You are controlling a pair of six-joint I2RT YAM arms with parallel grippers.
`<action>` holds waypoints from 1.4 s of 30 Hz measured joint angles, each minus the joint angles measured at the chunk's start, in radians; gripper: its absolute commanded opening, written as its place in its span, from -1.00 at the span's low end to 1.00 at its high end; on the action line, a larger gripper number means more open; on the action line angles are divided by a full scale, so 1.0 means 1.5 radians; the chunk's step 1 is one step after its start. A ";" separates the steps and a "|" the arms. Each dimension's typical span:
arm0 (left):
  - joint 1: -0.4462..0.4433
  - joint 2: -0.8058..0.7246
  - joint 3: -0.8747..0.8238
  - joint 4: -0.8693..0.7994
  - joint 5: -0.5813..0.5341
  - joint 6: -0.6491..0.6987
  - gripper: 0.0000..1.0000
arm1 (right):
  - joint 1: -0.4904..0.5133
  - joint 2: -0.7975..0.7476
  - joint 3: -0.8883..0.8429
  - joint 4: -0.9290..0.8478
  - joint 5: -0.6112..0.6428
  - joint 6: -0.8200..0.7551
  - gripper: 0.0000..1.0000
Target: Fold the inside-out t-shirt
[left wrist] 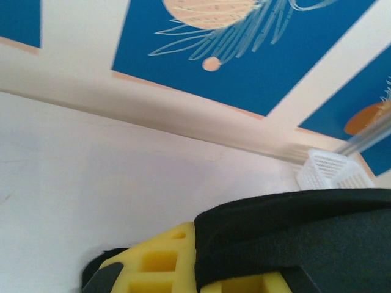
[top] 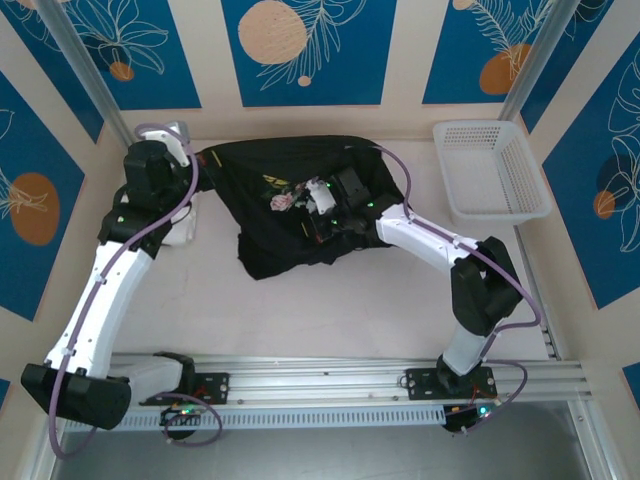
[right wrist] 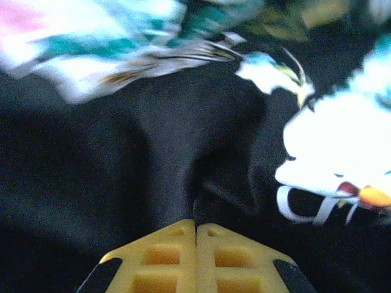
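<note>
The inside-out t-shirt [top: 270, 240] hangs from my grippers over the back middle of the table, black, with a patch of floral print [top: 284, 201] near its centre. My left gripper [top: 193, 156] holds the shirt's far left corner. In the left wrist view the yellow fingers [left wrist: 153, 259] are shut on the black cloth [left wrist: 293, 232], lifted above the table. My right gripper [top: 318, 205] sits on the middle of the shirt. In the right wrist view its fingertips [right wrist: 196, 223] are pressed together, pinching a ridge of black cloth [right wrist: 183, 165] beside the print [right wrist: 336, 146].
A white mesh basket [top: 497, 214] stands at the back right, and shows past the cloth in the left wrist view [left wrist: 333, 170]. A white folded cloth [top: 183, 230] lies by the left arm. The enclosure's walls stand close behind the shirt. Bare table lies in front of it.
</note>
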 measured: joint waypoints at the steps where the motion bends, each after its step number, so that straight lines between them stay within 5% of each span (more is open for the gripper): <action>1: 0.012 0.001 -0.006 0.003 0.003 -0.007 -1.00 | 0.000 0.000 -0.003 -0.002 -0.002 -0.006 -1.00; 16: 0.032 0.107 -0.082 0.057 0.022 -0.021 -1.00 | 0.012 -0.053 0.029 0.012 -0.063 -0.064 -1.00; 24: 0.076 0.110 -0.161 0.095 -0.021 -0.037 -1.00 | -0.095 -0.214 0.004 0.093 -0.163 -0.011 -1.00; 27: 0.080 0.107 -0.245 0.121 -0.028 -0.058 -0.74 | -0.128 -0.246 -0.019 0.137 -0.196 0.014 -1.00; 31: 0.073 0.107 -0.333 0.125 -0.011 -0.076 -0.15 | -0.129 -0.234 -0.046 0.152 -0.228 0.024 -1.00; 35: 0.020 0.083 -0.359 0.128 -0.001 -0.045 0.29 | -0.128 -0.203 -0.065 0.136 -0.240 0.018 -1.00; 42: -0.123 0.100 -0.323 0.199 0.095 0.014 0.41 | -0.128 -0.197 -0.080 0.130 -0.248 0.004 -1.00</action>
